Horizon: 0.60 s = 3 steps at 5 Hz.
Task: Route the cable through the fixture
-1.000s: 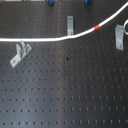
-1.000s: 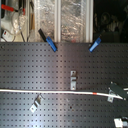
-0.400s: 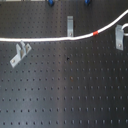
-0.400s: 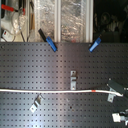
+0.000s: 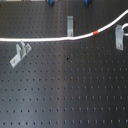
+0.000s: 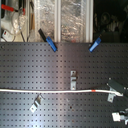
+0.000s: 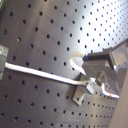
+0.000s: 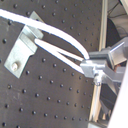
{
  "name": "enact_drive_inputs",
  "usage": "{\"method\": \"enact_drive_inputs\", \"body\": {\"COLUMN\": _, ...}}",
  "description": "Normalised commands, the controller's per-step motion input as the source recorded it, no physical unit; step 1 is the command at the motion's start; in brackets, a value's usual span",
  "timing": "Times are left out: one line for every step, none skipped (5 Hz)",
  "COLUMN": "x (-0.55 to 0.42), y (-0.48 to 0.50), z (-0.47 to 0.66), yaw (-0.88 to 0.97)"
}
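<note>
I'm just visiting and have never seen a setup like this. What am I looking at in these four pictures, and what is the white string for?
It is a robot arm working over a black board full of holes. Two pictures come from fixed cameras watching the board; the two close-ups come from cameras riding on the arm's gripper, its two-fingered hand. The white string is the cable, a cord with a red band. The gripper appears to pinch it partway along its length, as both wrist views show. Bolted to the board are small metal clips: one just below the cable, one near the middle, one near the first exterior view's right edge. The arm must thread the cable through them. Two blue clamps sit at the board's edge.
</note>
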Motion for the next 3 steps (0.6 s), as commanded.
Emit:
{"method": "enact_drive_inputs", "body": {"x": -0.217, "y": -0.033, "z": 0.19, "yaw": 0.02}}
{"method": "enact_drive_inputs", "body": {"x": -0.069, "y": -0.130, "z": 0.07, "yaw": 0.00}}
{"method": "enact_drive_inputs", "body": {"x": -0.076, "y": -0.142, "z": 0.16, "yaw": 0.00}}
